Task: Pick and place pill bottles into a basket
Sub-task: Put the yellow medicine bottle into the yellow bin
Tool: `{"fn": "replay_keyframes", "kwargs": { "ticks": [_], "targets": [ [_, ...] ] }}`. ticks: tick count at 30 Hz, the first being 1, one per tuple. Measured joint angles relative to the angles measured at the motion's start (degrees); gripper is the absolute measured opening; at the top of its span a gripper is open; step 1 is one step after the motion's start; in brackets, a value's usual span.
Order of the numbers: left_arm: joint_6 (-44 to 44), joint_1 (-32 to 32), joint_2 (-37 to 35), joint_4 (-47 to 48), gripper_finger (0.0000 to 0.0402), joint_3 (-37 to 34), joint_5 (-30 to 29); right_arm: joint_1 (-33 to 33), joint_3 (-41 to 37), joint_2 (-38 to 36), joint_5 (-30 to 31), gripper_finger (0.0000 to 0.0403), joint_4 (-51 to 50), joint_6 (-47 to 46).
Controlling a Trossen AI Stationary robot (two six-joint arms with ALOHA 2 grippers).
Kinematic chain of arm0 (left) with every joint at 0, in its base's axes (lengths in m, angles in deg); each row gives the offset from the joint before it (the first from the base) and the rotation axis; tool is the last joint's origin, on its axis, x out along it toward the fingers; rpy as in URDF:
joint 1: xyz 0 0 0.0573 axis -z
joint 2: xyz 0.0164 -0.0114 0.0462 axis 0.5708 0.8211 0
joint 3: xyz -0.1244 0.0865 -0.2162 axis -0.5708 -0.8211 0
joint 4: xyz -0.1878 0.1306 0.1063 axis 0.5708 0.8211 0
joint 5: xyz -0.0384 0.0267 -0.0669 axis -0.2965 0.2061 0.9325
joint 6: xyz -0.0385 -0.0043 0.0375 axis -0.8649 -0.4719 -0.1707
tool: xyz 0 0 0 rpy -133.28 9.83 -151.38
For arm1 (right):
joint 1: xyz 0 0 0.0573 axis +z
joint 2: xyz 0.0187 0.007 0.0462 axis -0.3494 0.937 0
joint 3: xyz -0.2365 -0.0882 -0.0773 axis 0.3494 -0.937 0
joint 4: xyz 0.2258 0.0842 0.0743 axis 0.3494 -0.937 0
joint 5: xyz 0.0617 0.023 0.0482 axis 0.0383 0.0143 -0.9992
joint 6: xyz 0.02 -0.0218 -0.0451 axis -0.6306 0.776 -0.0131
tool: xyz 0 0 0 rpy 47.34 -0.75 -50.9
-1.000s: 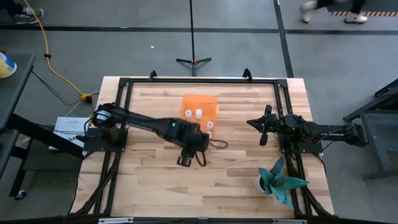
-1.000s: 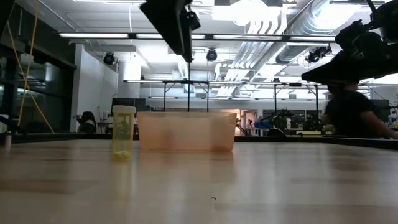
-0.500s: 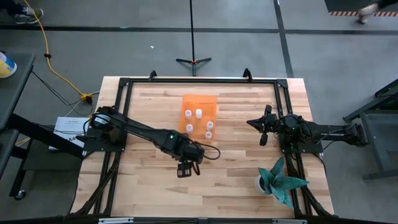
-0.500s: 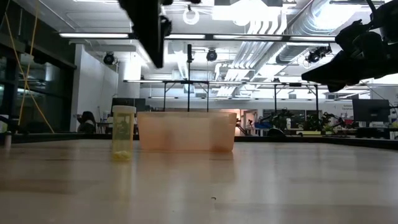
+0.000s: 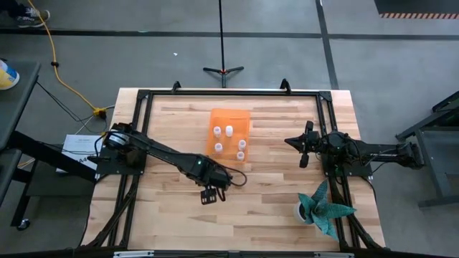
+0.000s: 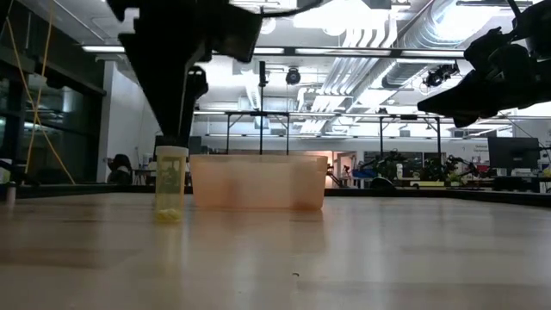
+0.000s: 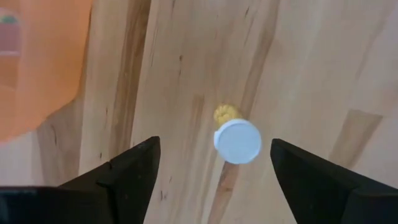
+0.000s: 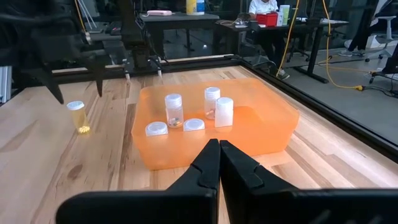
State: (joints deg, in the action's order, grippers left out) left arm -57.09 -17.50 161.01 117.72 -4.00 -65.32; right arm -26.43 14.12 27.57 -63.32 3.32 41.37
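One pill bottle [image 6: 170, 182] stands upright on its base on the wood table, to the near left of the orange basket [image 5: 230, 122]. Its white cap [image 7: 237, 141] shows between the fingers of my left gripper [image 7: 214, 143] [image 6: 183, 120], which is open, points down and hangs just above the bottle; in the high view the gripper [image 5: 209, 195] hides the bottle. Several pill bottles [image 8: 174, 109] are in the basket [image 8: 261, 121], all upright. My right gripper [image 8: 219, 155] is shut and empty, to the right of the basket [image 5: 290, 141].
A white pot with a teal plant [image 5: 323, 208] stands at the table's near right. A black frame [image 5: 229, 93] runs around the table top. Bare wood lies in front of the basket and around the loose bottle [image 8: 76, 117].
My left gripper has gone from beside the basket toward the table's near edge and down, and now hangs right over the loose pill bottle. The bottle has stayed where it was.
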Motion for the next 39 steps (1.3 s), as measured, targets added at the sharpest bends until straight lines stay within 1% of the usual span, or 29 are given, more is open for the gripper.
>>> {"fn": "replay_keyframes", "kwargs": {
  "ticks": [8,13,19,25,39],
  "targets": [
    [-0.7,0.0,0.0,-5.2,0.034,-3.4,0.0,0.0,0.0,0.0,0.0,0.0,-0.1,0.1],
    [-1.4,0.0,0.0,-8.0,0.034,-5.7,1.5,0.0,0.0,0.0,0.0,0.0,-0.1,0.1],
    [-1.6,0.0,0.0,-11.1,0.034,-7.5,1.6,0.0,0.0,0.0,0.0,0.0,-0.1,0.1],
    [-2.3,0.0,0.0,-11.7,0.0338,-8.8,2.7,0.0,0.0,0.0,0.0,0.0,-0.1,0.1],
    [-2.3,0.0,0.0,-12.2,0.026,-9.1,2.7,0.0,0.0,0.0,0.0,0.0,-0.1,0.1]
  ]
}}
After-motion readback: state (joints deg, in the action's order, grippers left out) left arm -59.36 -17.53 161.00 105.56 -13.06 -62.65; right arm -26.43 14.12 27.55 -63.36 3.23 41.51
